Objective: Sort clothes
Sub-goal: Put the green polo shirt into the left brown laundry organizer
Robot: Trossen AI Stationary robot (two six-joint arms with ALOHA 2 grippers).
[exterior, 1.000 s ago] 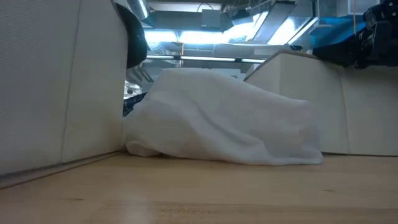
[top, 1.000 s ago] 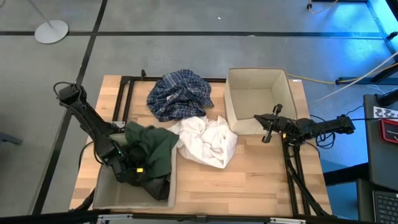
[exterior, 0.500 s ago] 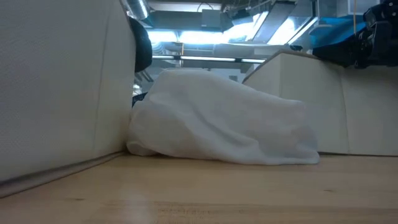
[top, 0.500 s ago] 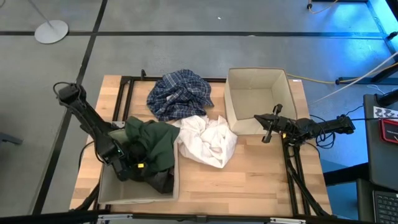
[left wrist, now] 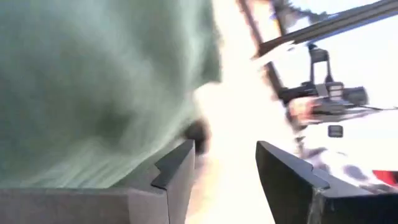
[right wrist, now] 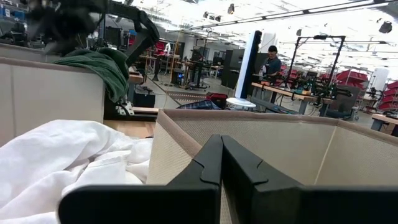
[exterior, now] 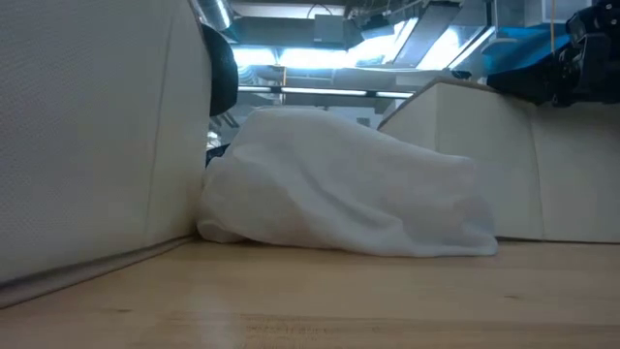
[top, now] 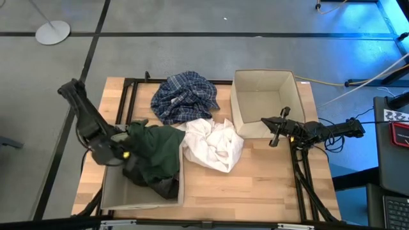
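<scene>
A dark green piece lies heaped in the beige left bin, spilling over its right wall, with a dark grey-black piece under it. My left gripper hangs open just off the green piece's left edge, with nothing between its fingers. A white piece lies crumpled on the table against that bin's wall. The plaid shirt lies bunched at the far side. My right gripper is shut and waits by the near wall of the right bin.
The right bin stands open at the far right. Black frame rails run along the table's far left, and the right arm's stand sits at the right. Bare wood shows near the front edge.
My left gripper has risen out of the left bin. The green piece stays heaped in the bin, settled a little flatter. The bin's right wall has shifted slightly toward the white piece.
</scene>
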